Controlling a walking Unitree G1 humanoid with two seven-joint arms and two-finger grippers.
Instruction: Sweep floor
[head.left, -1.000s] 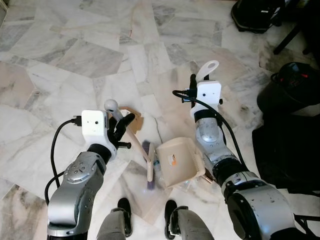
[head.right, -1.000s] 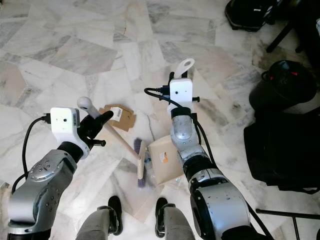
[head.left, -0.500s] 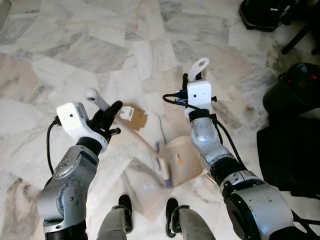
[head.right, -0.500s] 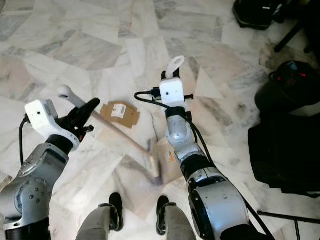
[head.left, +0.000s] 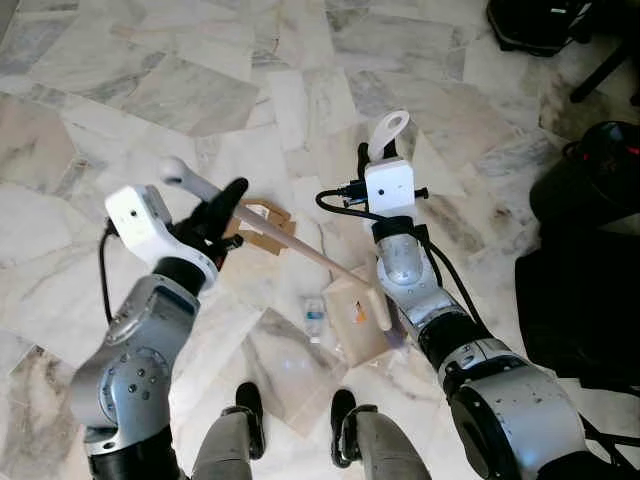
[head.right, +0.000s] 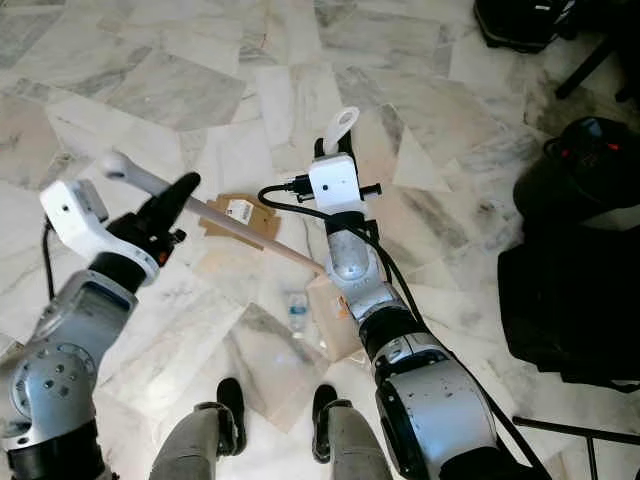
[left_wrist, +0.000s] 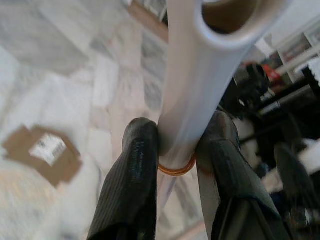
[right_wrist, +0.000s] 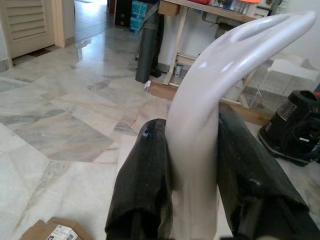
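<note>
Left eye view | left gripper (head.left: 228, 205) jaws clamp broom (head.left: 300, 252) | right gripper (right_wrist: 192, 165) jaws clamp dustpan (head.left: 362, 318)

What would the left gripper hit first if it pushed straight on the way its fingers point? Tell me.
Probably the bare floor well past the cardboard scrap: the left gripper, shut on the broom handle, points forward and only slightly down, over the scrap. Depth is unclear, so the exact spot is uncertain.

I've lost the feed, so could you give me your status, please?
Left gripper shut on brush handle; right gripper shut on dustpan handle. Small bottle beside dustpan; cardboard scrap beyond.
</note>
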